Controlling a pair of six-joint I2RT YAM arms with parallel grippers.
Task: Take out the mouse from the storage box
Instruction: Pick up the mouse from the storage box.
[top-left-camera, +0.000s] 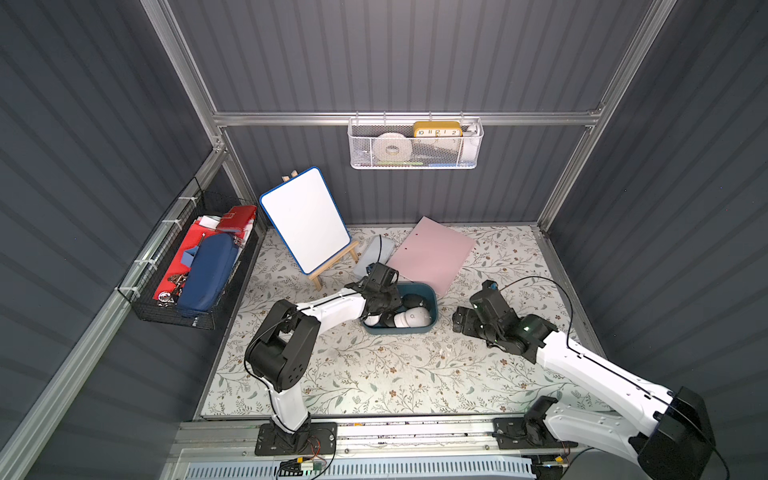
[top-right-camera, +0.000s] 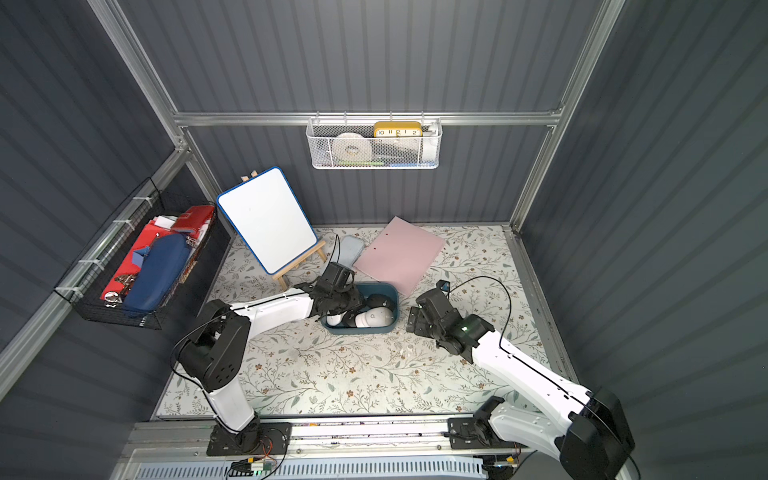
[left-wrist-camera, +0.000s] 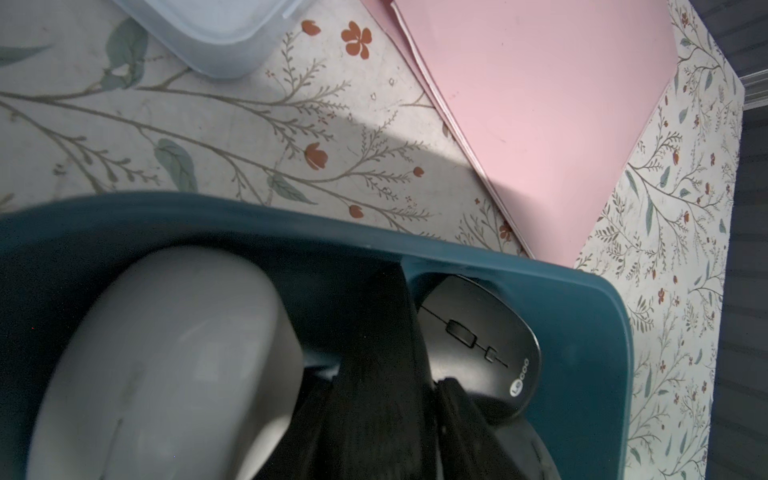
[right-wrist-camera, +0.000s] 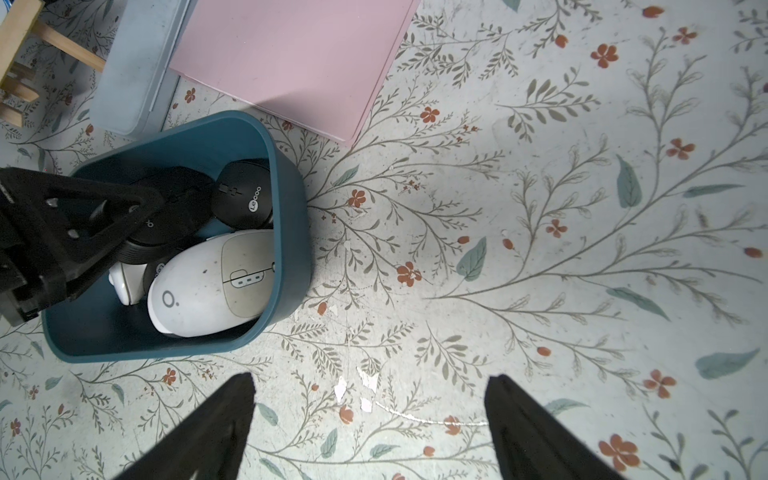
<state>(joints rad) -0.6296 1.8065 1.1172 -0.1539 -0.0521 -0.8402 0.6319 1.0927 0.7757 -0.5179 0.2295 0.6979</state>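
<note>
Right now the left fingers (left-wrist-camera: 374, 374) are down inside the storage box (left-wrist-camera: 582, 353), the teal tub standing on the flowered counter (top-left-camera: 374, 374) between the two arms. Both of those fingers show in the left wrist view, on either side of a dark bar set in the gap between two mice. Against one side of it lies a pale mouse (left-wrist-camera: 166, 353), large and close to the lens. Just off its other side lies a black mouse (left-wrist-camera: 478, 345) with a scroll wheel and a round logo, tucked into a corner of the box. The pair is not clamped on the pale mouse, only beside it. In a top view the left wrist covers the end of the box (top-left-camera: 399, 331) where those fingers go in.

The right fingers (right-wrist-camera: 208, 432) are spread wide with nothing between them. They hang over bare counter, near the outer wall of the box (right-wrist-camera: 291, 208) but apart from it. Ahead of them, inside the box, a white mouse (right-wrist-camera: 208, 286) with a grey button plate lies along the wall nearest to them, and the black mouse (right-wrist-camera: 243, 195) sits just past it.

Past the box from the left fingers, a pink folder (left-wrist-camera: 540, 104) and a pale blue case (left-wrist-camera: 216, 33) lie flat on the counter, both clear of the box rim.
</note>
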